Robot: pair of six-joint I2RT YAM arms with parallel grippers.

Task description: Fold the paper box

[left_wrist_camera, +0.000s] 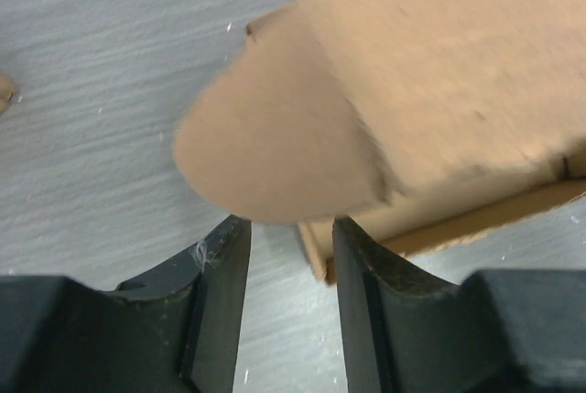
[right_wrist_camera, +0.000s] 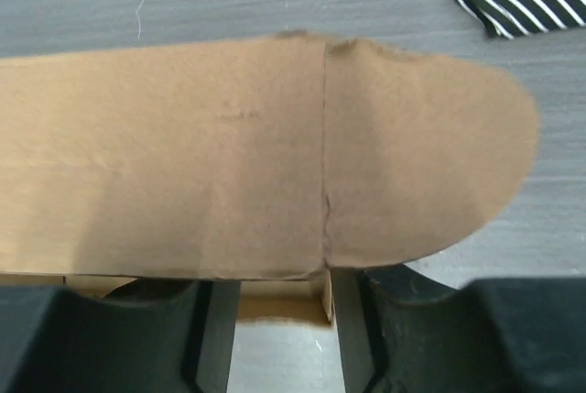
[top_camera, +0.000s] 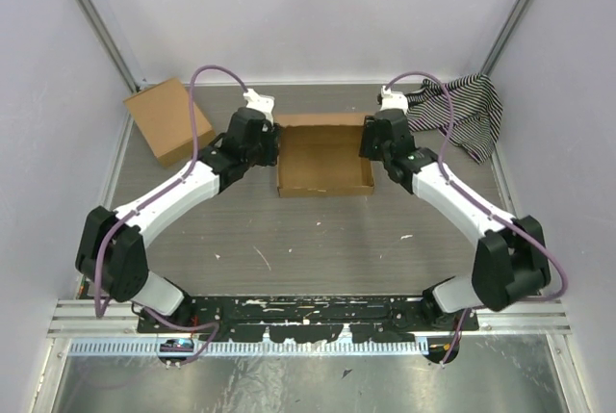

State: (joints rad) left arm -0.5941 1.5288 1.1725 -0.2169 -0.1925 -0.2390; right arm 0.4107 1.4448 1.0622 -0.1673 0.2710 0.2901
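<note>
Plain brown die-cut cardboard mailer box (top_camera: pixel 325 158) sits mid-counter toward the far side, already a shallow open tray with walls up and floor showing. Grey wood-grain counter (top_camera: pixel 318 249) under it. Left jaws are at the box's far left corner, right jaws at its far right corner.

Left wrist view: left jaws parted, nothing between them. The rounded left end flap (left_wrist_camera: pixel 275 150) hangs just beyond the tips, blurred (cannot tell if it touches them).

Right wrist view: right jaws parted too, gripping nothing that I can see. The rounded right end flap (right_wrist_camera: pixel 421 173) lies across their tips and hides them.

Risks, as I judge them:
- Neither flap is held. A nudge from spread jaws could let a flap spring back on its crease instead of tucking in.
- Uneven pushing, one side ahead of the other, would likely skid or twist the light tray. Nothing pins it down.
- Right tips are hidden under card, so closing there might crumple the flap or catch the wall too.
- Pressing inward too hard may buckle the side walls.
- Black-and-white striped cloth (top_camera: pixel 462 110) lies just beside the right wrist, and a wide swing could snag it. The smaller closed brown cardboard box (top_camera: pixel 168 122) sits well apart, to the left.
</note>
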